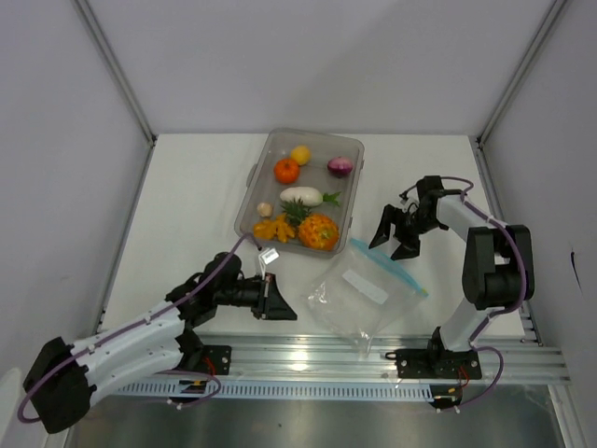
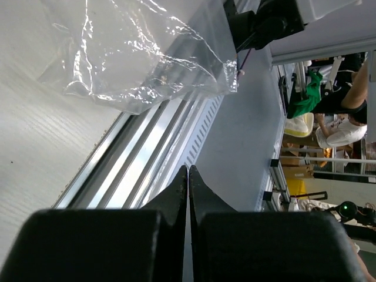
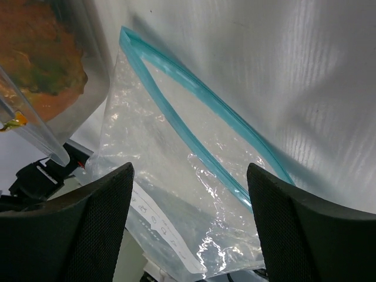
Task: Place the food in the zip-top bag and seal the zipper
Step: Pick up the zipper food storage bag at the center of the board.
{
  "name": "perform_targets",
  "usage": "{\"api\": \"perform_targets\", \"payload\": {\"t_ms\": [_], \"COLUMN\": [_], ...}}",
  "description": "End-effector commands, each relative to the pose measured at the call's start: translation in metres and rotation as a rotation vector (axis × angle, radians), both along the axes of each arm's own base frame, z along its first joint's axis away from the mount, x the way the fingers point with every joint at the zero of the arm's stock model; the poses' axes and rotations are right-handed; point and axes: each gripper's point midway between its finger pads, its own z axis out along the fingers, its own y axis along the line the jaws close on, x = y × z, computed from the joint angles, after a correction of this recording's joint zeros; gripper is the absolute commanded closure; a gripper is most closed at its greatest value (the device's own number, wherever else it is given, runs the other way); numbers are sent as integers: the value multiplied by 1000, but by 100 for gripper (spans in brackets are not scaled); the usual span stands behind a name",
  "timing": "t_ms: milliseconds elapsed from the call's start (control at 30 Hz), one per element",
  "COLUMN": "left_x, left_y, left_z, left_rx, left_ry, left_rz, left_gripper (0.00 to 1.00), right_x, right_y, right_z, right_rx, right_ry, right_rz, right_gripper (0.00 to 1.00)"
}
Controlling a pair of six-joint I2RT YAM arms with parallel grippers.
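The zip-top bag (image 1: 359,299) lies flat on the white table (image 1: 187,215) between the two arms. Its near corner reaches over the aluminium rail (image 1: 280,353) at the front edge, and a white label shows on its upper face. The zipper (image 1: 390,266) runs along the bag's far right edge. In the right wrist view the zipper's (image 3: 194,111) two blue lips stand apart along most of their length, so the mouth is unsealed, and nothing can be seen inside the bag (image 3: 176,194). Just behind the bag, the clear tray (image 1: 250,187) holds all the food: the tomato (image 1: 286,171), lemon (image 1: 300,155), onion (image 1: 340,167), radish (image 1: 301,196), pumpkin (image 1: 318,231), green sprig (image 1: 297,213) and small orange bits (image 1: 273,229). The right gripper (image 1: 394,245) hangs above the zipper end with its fingers spread wide, holding nothing. The left gripper (image 1: 280,306) is raised beside the bag's left edge. Its fingers (image 2: 176,194) are pressed together on nothing, clear of the plastic (image 2: 135,59).
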Motion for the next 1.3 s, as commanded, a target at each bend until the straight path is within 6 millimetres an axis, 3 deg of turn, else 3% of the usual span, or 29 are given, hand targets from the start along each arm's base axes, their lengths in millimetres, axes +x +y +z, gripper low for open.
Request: {"api": "perform_targets", "payload": {"t_ms": [0,33,100,233,600,767,900,933,1067,1200,1267], "left_x": [14,17,21,34,47,48,48,48,48,49,49], "left_y": [-18,-25,-32,-47,-52,-53,-52,-52,-51,-48,-45], "left_z": [-7,-4,-21,-32,-63,-65,-64,-64,-61,-54,-53], "left_rx": [-4,-23,10,0,96,96,96,98,94,90,102], "left_ry": [-1,-8,30,49,81,87,79,79,73,41,31], "left_rz": [36,32,27,41,73,68,65,68,68,83,87], "left_gripper": [99,99,99,99,99,99,99,99,99,100,99], "right_x": [-8,-8,-13,-23,-74,-93,-107,-111,-114,-113,-116], "right_y": [13,17,26,40,83,97,101,101,109,119,123], "right_z": [-4,-4,-6,-8,18,41,42,39,46,53,54], "right_rx": [64,72,89,106,220,283,316,323,380,408,420], "right_ry": [27,32,46,68,73,39,47,59,50,6,19], "right_rz": [37,41,65,101,192,236,259,263,274,285,285], "right_gripper": [21,21,22,25,39,53,59,65,76,78,90]}}
